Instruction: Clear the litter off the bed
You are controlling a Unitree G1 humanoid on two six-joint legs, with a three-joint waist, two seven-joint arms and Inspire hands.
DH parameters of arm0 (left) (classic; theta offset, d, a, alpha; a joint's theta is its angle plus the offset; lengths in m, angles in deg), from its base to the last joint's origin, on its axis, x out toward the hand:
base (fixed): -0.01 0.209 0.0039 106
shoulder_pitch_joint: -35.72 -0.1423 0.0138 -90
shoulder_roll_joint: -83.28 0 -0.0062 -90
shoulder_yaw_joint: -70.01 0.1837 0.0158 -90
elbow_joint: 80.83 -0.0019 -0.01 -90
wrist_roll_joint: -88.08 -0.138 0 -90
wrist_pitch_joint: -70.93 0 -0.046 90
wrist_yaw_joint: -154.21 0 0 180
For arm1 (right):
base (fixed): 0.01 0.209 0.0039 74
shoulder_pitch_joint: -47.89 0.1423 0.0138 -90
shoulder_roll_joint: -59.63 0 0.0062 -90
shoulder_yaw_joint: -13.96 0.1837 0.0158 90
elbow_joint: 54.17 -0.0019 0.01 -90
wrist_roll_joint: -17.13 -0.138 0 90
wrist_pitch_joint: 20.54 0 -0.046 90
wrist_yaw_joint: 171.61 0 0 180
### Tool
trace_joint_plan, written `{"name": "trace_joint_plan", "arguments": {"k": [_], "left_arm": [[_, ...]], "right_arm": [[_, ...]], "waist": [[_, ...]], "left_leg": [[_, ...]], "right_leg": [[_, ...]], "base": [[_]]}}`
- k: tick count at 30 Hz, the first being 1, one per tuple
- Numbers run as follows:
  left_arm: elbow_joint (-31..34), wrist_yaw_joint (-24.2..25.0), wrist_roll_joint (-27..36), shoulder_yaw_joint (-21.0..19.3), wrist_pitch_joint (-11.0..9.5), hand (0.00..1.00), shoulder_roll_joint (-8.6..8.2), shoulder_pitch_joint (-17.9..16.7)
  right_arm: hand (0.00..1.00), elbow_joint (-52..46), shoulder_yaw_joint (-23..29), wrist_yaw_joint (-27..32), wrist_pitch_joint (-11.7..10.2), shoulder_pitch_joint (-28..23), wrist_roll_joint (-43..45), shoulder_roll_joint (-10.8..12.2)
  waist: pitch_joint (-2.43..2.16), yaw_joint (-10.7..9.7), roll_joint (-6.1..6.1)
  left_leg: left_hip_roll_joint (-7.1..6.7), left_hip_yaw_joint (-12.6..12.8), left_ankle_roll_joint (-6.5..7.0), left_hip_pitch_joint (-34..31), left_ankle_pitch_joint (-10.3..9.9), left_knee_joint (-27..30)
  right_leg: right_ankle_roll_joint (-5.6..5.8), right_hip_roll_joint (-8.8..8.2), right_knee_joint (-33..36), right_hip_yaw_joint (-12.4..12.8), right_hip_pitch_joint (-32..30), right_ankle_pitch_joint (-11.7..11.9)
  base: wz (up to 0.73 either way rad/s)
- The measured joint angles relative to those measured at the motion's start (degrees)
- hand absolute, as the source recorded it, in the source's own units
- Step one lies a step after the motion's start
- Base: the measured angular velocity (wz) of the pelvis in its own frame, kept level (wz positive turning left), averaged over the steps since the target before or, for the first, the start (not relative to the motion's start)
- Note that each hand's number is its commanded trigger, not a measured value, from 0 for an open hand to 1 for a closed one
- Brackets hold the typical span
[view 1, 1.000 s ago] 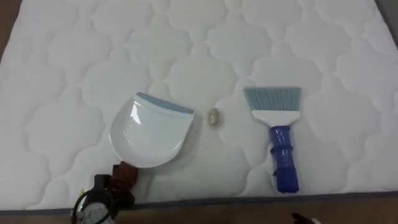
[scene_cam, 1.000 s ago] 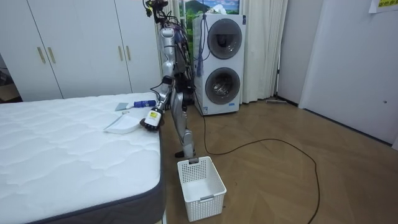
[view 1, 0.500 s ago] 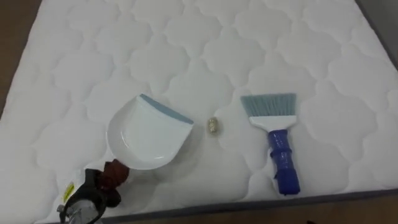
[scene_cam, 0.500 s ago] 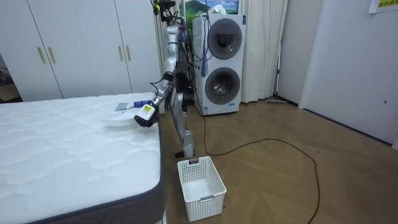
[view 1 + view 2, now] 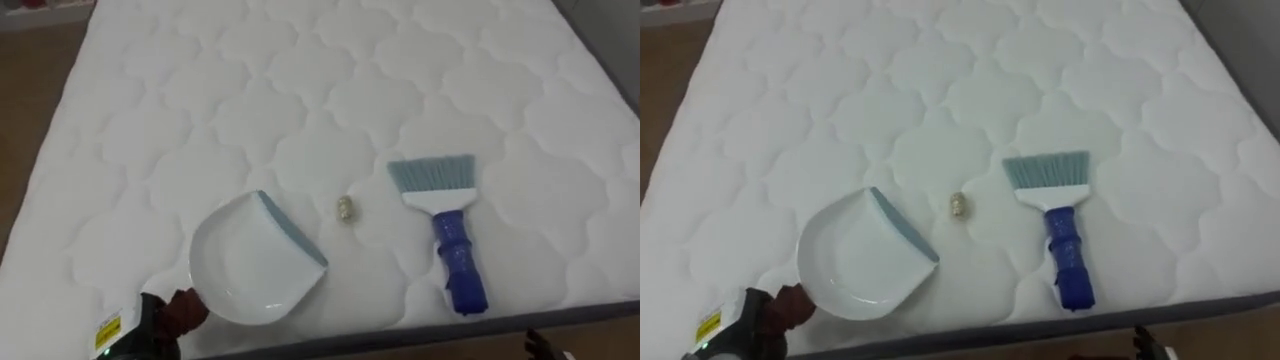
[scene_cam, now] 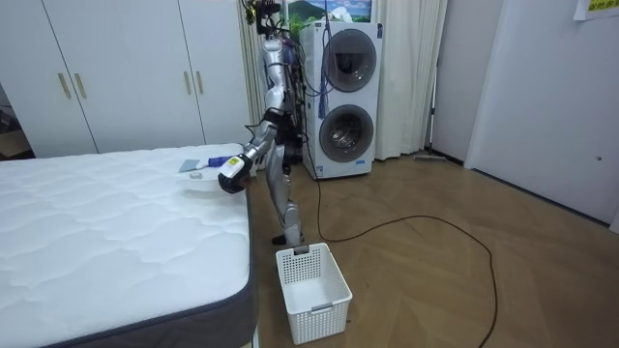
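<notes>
A blue-handled brush (image 5: pixel 448 225) lies flat on the white mattress (image 5: pixel 300 90). A small pale scrap (image 5: pixel 346 208) sits just left of its bristles, between the brush and the white dustpan (image 5: pixel 245 265). Farther left of the brush, the left hand (image 5: pixel 150 322) curls its fingers round the dustpan's brown handle; the right hand (image 5: pixel 545 345) barely shows past the brush's handle end, grip impossible to tell.

A small scrap (image 5: pixel 346 208) lies on the mattress (image 5: pixel 300 80) between the dustpan (image 5: pixel 250 262), left, and the brush (image 5: pixel 447 228), right.
</notes>
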Motion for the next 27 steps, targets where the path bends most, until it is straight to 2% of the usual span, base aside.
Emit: {"name": "trace_joint_plan", "arguments": {"k": [3,6,11,14,15,16,20,23,24,27], "left_arm": [[0.01,-1.51,-2.68,0.09,-1.31,1.00,1.58,0.03],[0.02,-2.85,-3.13,0.11,-1.67,1.00,2.51,0.03],[-0.64,-2.80,-3.10,0.12,-1.68,1.00,3.26,1.25],[-0.62,-2.80,-2.95,0.08,-1.36,1.00,3.40,1.44],[-1.04,-2.81,-2.79,0.08,-1.03,1.00,3.43,1.78],[-1.43,-2.81,-2.79,0.08,-0.91,1.00,3.43,2.07],[-3.11,-2.80,-0.98,0.56,-0.49,1.00,3.37,3.45],[-3.71,-2.46,0.35,0.90,0.12,1.00,3.29,3.99],[-4.09,-2.10,0.83,1.26,0.44,1.00,3.18,4.53],[-4.13,-0.84,1.96,1.59,1.04,1.00,2.86,5.27]], "right_arm": [[0.00,-1.98,1.63,2.25,-0.83,0.99,-1.70,-0.50],[0.00,-4.60,2.05,3.45,-1.01,0.99,-4.56,-1.19],[0.00,-6.46,3.30,5.75,-1.19,3.86,-6.41,-1.28],[0.00,-9.46,4.15,10.02,-1.32,5.71,-6.33,-1.74],[0.00,-10.67,4.05,12.25,-1.32,6.80,-6.11,-1.74],[0.00,-11.10,3.98,13.31,-1.38,7.41,-5.82,-1.74],[0.00,-15.72,3.86,19.87,-2.07,9.66,-2.88,-1.87],[0.00,-19.84,3.50,23.85,-2.50,10.12,-1.60,-1.92],[0.00,-20.41,3.41,25.09,-3.19,10.62,-0.98,-1.98],[0.00,-21.19,1.70,26.34,-4.26,11.62,1.81,-2.25]], "waist": [[0.03,-0.43,0.07],[0.06,-0.48,0.00],[0.34,-0.55,-0.68],[0.54,-0.16,-1.36],[0.76,0.12,-1.84],[0.74,0.21,-2.06],[0.89,0.21,-2.44],[1.03,1.04,-2.62],[1.02,1.12,-2.64],[1.05,1.31,-2.67]], "left_leg": [[0.02,0.62,0.26,-1.46,-0.78,1.62],[-0.02,1.38,0.52,-1.59,-1.18,1.79],[-0.72,1.59,0.74,-3.30,-1.30,2.41],[-0.50,2.05,0.91,-5.52,-1.51,3.61],[-0.49,2.32,0.90,-6.02,-1.52,3.87],[-0.46,2.48,0.87,-6.36,-1.58,4.13],[0.63,2.12,0.79,-8.41,-3.24,8.06],[1.58,2.29,0.74,-9.80,-4.81,11.34],[2.09,2.22,0.74,-10.13,-5.07,11.81],[2.17,2.17,0.76,-11.11,-5.07,12.16]], "right_leg": [[0.21,0.09,1.16,1.24,-1.75,-0.10],[0.47,0.18,1.19,1.44,-2.12,-0.14],[0.68,0.27,2.31,2.14,-4.29,-0.12],[0.76,0.44,3.23,2.73,-6.55,-0.17],[0.76,0.49,3.95,3.01,-7.26,-0.17],[0.75,0.53,3.95,3.14,-7.66,-0.17],[0.57,1.10,4.58,2.77,-8.27,-0.28],[0.43,1.57,5.82,2.75,-8.89,-0.63],[0.41,1.58,6.09,2.64,-9.11,-0.73],[0.43,1.42,6.24,2.43,-9.92,-0.69]], "base": [[-0.21],[-0.13],[-0.07],[-0.04],[-0.06],[-0.05],[-0.01],[-0.07],[0.00],[0.00]]}}
